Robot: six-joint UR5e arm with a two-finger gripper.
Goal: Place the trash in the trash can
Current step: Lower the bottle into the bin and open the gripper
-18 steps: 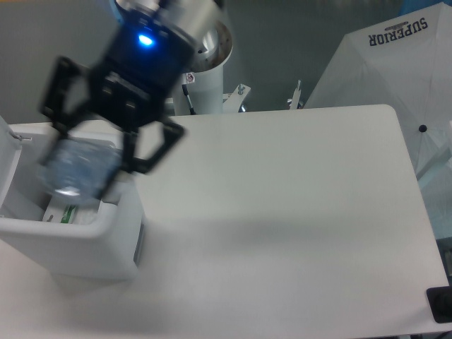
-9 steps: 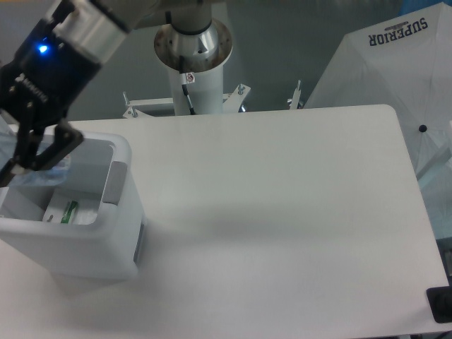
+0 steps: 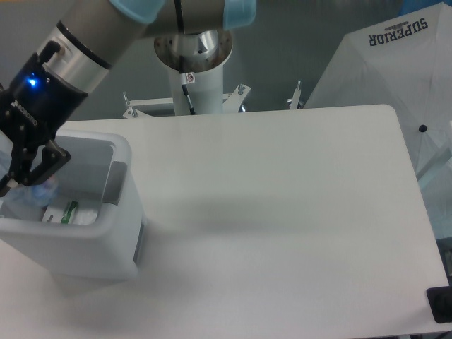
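Fingers [image 3: 55, 157] of the gripper [image 3: 28, 173] hang above the opening of the trash can [image 3: 92, 240], at its left part, and only one dark finger shows clearly, since the other is cut off by the frame edge. Between them sits something bluish and clear, which I take to be the bottle [image 3: 32, 194], but I cannot tell if the fingers press on it or have parted and let it go. The pouch [image 3: 67, 212] with the green strip lies on the bottom of the can. The can stands at the left side of the white tabletop [image 3: 282, 212], and nothing of the trash is seen on the tabletop outside it. My judgement is that the task is almost finished (the pouch is within the walls, the bottle still at the gripper above the can). What could go wrong: if the bottle is not really free, it may hang on a finger and come up with the arm, then fall outside; also a finger may catch the rim of the light can and tip or drag it.
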